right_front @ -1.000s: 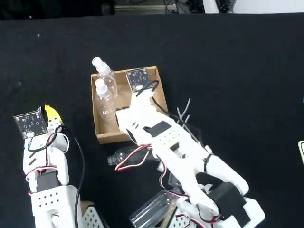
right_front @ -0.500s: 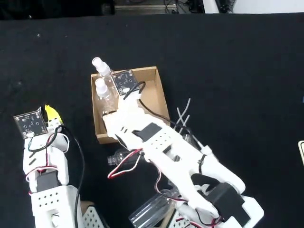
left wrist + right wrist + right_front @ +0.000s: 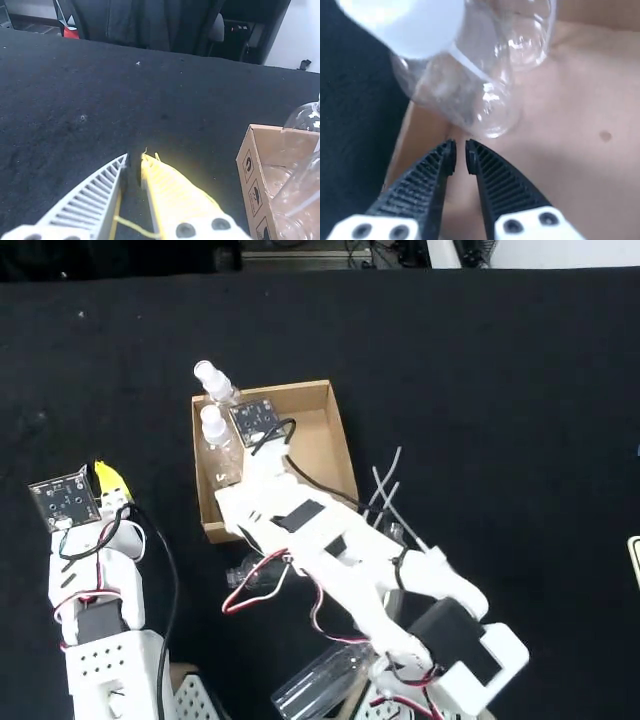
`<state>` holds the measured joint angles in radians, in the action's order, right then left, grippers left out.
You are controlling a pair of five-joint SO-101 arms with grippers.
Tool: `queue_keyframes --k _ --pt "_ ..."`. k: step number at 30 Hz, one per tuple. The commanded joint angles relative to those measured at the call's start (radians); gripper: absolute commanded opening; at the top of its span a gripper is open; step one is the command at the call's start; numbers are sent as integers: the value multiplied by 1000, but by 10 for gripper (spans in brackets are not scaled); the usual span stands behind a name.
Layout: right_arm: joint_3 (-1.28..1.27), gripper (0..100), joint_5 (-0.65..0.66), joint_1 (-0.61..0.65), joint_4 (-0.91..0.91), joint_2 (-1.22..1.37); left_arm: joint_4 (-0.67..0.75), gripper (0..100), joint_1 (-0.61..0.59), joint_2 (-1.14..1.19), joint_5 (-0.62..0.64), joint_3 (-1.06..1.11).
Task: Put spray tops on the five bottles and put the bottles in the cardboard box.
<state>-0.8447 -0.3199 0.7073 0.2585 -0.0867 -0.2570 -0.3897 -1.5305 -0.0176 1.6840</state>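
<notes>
The left claw [image 3: 134, 159] sits clenched on nothing, low over the bench [image 3: 500, 390] and well apart from the box [image 3: 318, 445]. Inside the box, along the wall nearer that arm, stand two capped bottles [image 3: 222, 452], close together. The right claw [image 3: 460, 147] hangs in the box just beside them. Its fingers are all but closed with nothing between them, and the tips are close above the cardboard floor.

Two bottles look done, and the step in hand seems to be nudging the nearer bottle into place with this closed claw. Once that is done, lift straight up before swinging away. The nearer bottle is light and empty, and a hard sideways brush from a finger or the wrist would likely tip it onto its neighbour.

A bare bottle [image 3: 248, 575] lies on the bench just outside the box, under the right arm. Loose spray tops [image 3: 383, 490] with thin tubes lie further right. When fetching one, grip it by the head, not the tube.
</notes>
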Motion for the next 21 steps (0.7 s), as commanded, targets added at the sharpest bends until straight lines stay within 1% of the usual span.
queue_keyframes --k 1,5,21 --pt "59 11 -8 -29 -71 25 6 30 -2 6 5 25" --pt "74 11 -8 -49 -72 48 6 30 -2 6 5 25" --pt "82 11 -6 -49 -109 70 5 30 -2 6 3 25"
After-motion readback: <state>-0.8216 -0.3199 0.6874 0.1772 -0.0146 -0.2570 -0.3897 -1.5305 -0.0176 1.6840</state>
